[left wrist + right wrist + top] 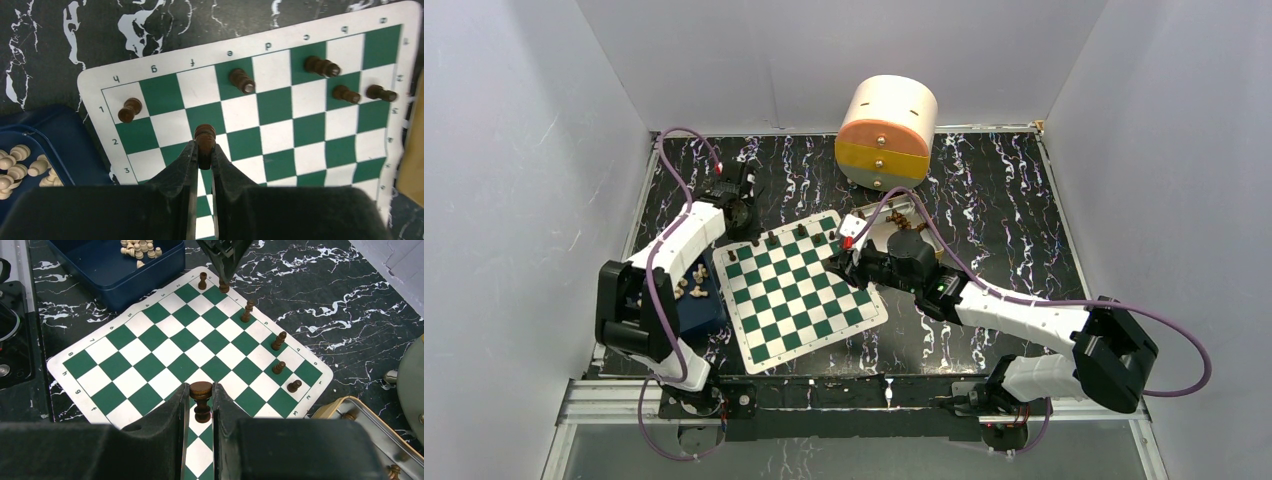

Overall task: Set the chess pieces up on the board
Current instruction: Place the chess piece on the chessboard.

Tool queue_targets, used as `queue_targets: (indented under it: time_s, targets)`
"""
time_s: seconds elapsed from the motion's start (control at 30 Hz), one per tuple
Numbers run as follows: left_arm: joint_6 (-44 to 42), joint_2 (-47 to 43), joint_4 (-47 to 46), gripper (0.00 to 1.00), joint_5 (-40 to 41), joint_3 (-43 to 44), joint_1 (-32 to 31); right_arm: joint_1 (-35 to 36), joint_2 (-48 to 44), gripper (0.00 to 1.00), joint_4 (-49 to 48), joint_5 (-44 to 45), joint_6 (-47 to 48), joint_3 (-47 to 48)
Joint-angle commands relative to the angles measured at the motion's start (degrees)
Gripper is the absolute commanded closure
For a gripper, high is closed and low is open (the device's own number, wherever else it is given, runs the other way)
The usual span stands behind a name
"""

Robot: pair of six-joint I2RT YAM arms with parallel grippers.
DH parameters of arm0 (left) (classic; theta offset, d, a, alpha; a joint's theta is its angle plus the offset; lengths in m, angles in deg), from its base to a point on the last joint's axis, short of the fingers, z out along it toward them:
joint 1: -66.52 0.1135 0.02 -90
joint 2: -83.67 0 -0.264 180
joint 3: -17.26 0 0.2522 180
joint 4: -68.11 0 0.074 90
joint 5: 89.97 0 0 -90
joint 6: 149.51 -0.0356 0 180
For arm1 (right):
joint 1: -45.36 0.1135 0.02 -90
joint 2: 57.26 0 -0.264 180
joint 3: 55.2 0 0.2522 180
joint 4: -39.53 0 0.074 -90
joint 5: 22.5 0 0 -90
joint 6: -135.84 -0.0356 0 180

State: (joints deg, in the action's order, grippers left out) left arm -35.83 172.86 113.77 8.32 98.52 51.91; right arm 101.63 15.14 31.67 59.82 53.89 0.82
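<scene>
While two chess pieces (201, 388) in pincers (204, 149) (200, 396), five on board (809, 300).

Both arms stretch forward with elbows bent, the left gripper (204, 148) and right gripper (201, 390) each clamped nearly closed.

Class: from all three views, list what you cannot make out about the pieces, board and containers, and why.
1. Left wrist view: base of the piece in the left gripper, hidden by its fingers.
2. Right wrist view: likewise the chessman in the right gripper.
3. Right wrist view: the tin, cut off by the frame's edge.
4. Top view: what kinds the standing pieces on the board are; too small.
</scene>
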Motion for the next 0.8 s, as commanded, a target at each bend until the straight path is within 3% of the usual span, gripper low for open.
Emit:
queue_targets:
  time_s: [0.0, 0.77]
  targets:
    - [-1.0, 0.9, -0.8, 1.0, 4.6, 0.9, 1.0, 0.3, -1.9, 0.89, -3.1, -0.8, -0.8, -0.2]
    - [-3.5, 8.6, -4.2, 0.99, 3.6, -1.9, 5.2, 0.3, -1.9, 0.88, -1.4, -2.8, -0.9, 0.5]
